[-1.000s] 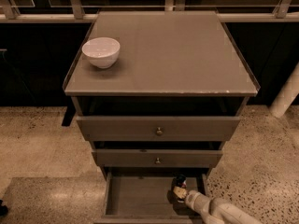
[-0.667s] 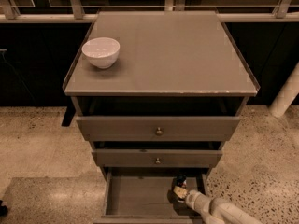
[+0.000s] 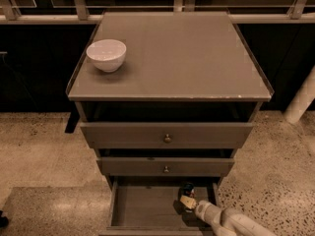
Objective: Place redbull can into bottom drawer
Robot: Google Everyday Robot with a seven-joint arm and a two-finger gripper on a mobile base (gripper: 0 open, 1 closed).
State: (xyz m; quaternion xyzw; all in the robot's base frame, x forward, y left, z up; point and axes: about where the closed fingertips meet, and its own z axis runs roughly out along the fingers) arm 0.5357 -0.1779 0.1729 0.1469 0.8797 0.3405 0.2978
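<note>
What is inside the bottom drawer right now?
The redbull can sits at the right rear of the bottom drawer, with the gripper right at it. The arm covers the floor at front right, and the middle drawer overhangs the back, so those parts cannot be seen.

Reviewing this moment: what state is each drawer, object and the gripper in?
top drawer: pushed in
middle drawer: pushed in
bottom drawer: pulled open
redbull can: inside the bottom drawer, right side
white bowl: upright on the cabinet top
gripper: down in the bottom drawer, at the can
</note>
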